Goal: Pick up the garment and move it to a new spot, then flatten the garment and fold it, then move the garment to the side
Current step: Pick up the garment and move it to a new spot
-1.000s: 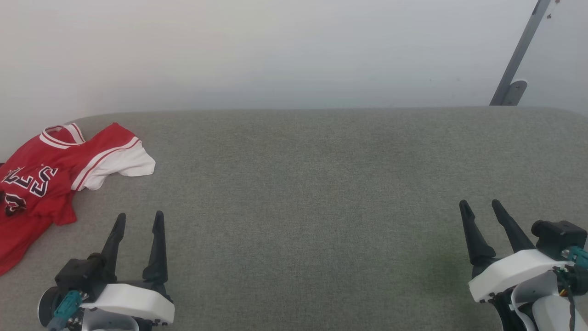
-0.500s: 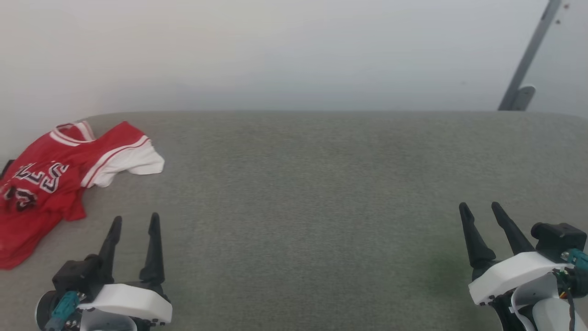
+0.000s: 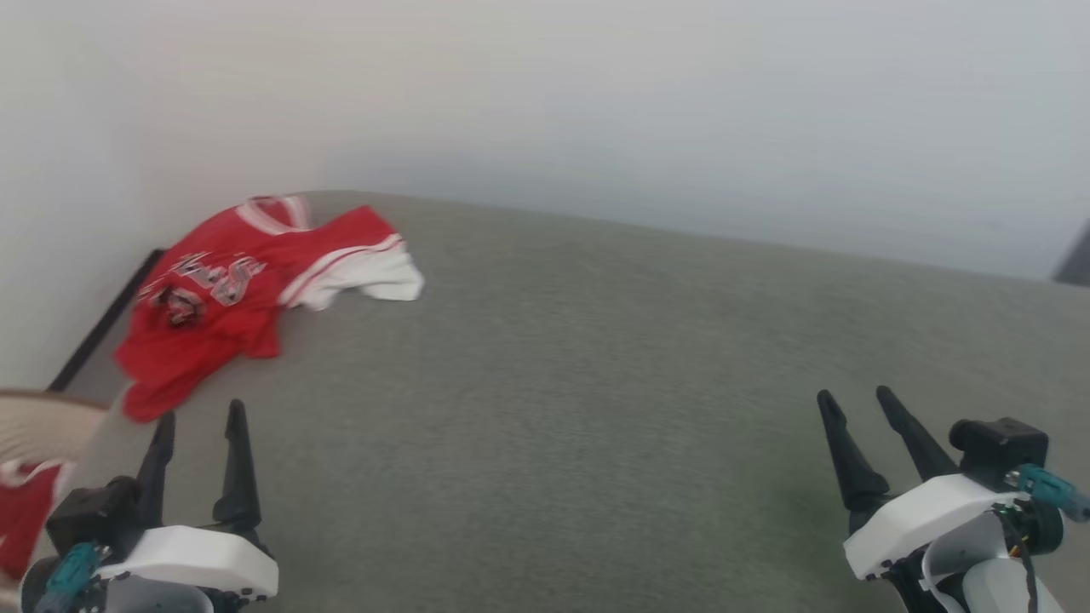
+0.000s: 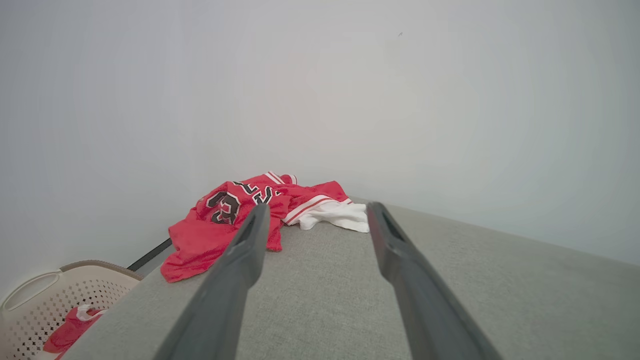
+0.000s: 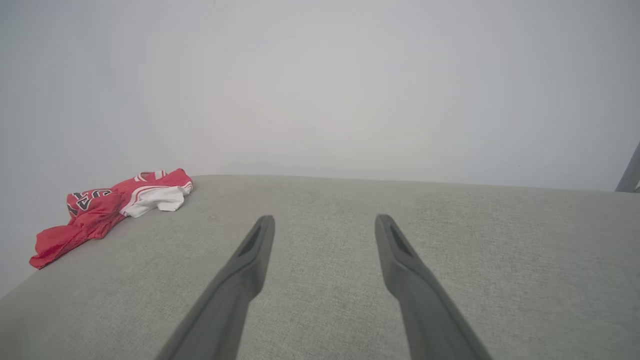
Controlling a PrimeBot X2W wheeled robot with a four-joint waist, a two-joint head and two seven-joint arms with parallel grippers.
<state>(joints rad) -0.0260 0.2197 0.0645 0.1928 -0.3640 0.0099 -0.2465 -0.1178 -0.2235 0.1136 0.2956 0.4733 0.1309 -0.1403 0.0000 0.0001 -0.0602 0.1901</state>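
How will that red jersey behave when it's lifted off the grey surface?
The jersey lies crumpled in soft folds, so it will probably go limp and dangle from wherever it is pinched. It looks thin, so it is likely light for its size. One end seems to droop over the edge of the grey surface, so a push might slide it off.

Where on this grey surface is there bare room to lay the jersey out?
Bare: the wide stretch of grey surface from the jersey rightwards, between the left pincer and right pincer, back to the wall. Crowded: the far-left corner, where the jersey lies, with a laundry basket below that edge.
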